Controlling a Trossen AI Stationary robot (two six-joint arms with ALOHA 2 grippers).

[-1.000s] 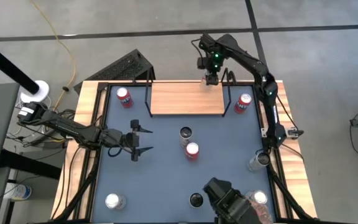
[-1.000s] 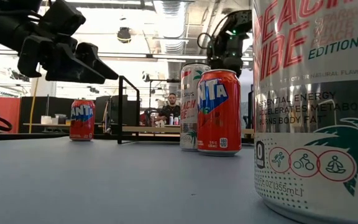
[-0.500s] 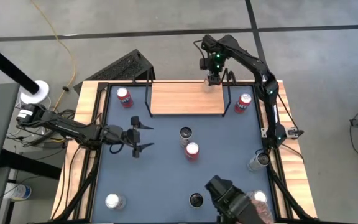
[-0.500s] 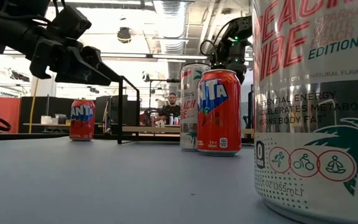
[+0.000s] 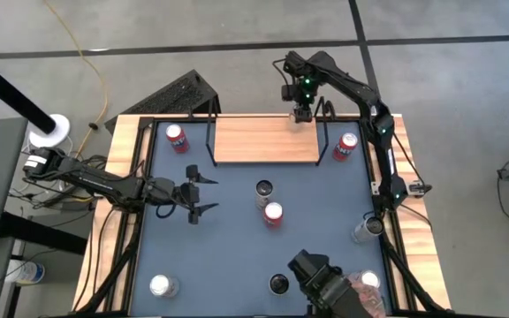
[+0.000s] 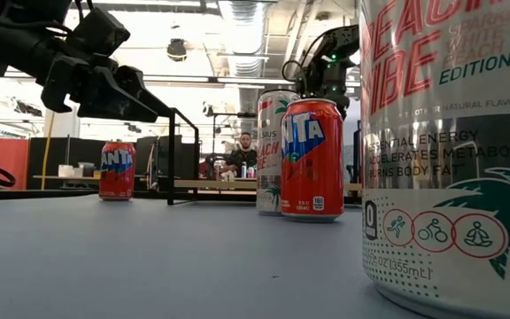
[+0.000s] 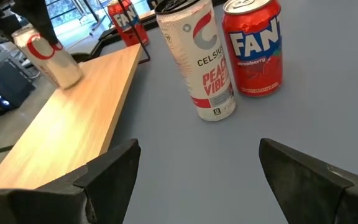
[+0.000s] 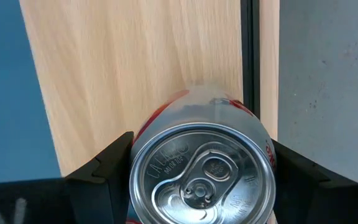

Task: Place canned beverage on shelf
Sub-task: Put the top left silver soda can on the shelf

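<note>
The shelf [image 5: 266, 140], a light-wood board on a black wire frame, stands at the table's far middle. My right gripper [image 5: 301, 112] is over its far right corner, shut on a white-and-red can [image 8: 201, 180]; the can also shows in the left wrist view [image 7: 48, 56]. My left gripper [image 5: 203, 194] hangs open and empty at the table's left middle, pointing at a white Celsius can [image 7: 197, 59] and a red Fanta can [image 7: 253, 46] that stand upright on the blue tabletop. My right gripper pinches the can between its two fingers, one on each side of the can's upper wall [image 8: 143, 134]. The fingers [image 8: 107, 165] come from above, pointing down. The can stands upright with its tab end up, and its bottom looks to rest on the board's far right corner [image 7: 67, 79].
Red cans stand beside the shelf at its left [image 5: 177, 137] and right [image 5: 347, 146]. Silver cans stand at the right edge [image 5: 368, 228], the near left [image 5: 160, 285] and the near right [image 5: 369, 281]. A big can fills the low view's right [image 6: 450, 159]. A person [image 6: 243, 152] shows far behind.
My left gripper has barely moved, staying open.
</note>
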